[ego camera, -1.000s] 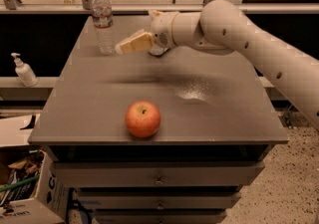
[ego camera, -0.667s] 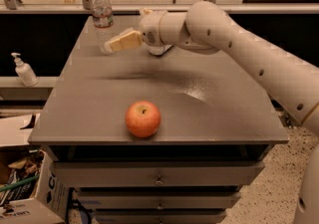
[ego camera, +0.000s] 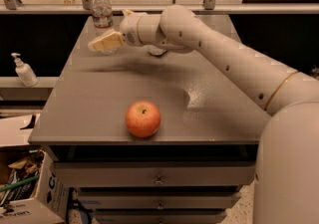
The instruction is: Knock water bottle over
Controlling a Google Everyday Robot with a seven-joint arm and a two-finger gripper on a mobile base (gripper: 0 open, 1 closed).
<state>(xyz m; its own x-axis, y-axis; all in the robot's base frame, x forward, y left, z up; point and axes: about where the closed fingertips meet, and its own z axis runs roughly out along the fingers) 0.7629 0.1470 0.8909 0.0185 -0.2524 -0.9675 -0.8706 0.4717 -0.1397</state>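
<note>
The bottle (ego camera: 101, 11) is standing upright at the far left corner of the counter (ego camera: 99, 98), its white cap on top and its label band facing the camera. The arm (ego camera: 224, 63) is reaching in from the right edge and stretching across the far half of the counter, carrying the claw (ego camera: 105, 43) to that same corner. The claw is hanging just above the surface, directly in front of the bottle's lower part, so that its tan tip is covering part of the bottle from this view; the bottle is rising behind and above it. Whether the two are touching cannot be told, but the claw is spread wide. A dark shadow is lying on the counter under the claw and wrist. The apple (ego camera: 143, 118) is sitting well apart from both, near the front edge and about midway along it. Off the counter, past its left edge, a dispenser (ego camera: 23, 70) is standing on a ledge, and a box (ego camera: 30, 198) is sitting on the floor by the front left corner. Drawers (ego camera: 158, 174) are showing below the front edge.
</note>
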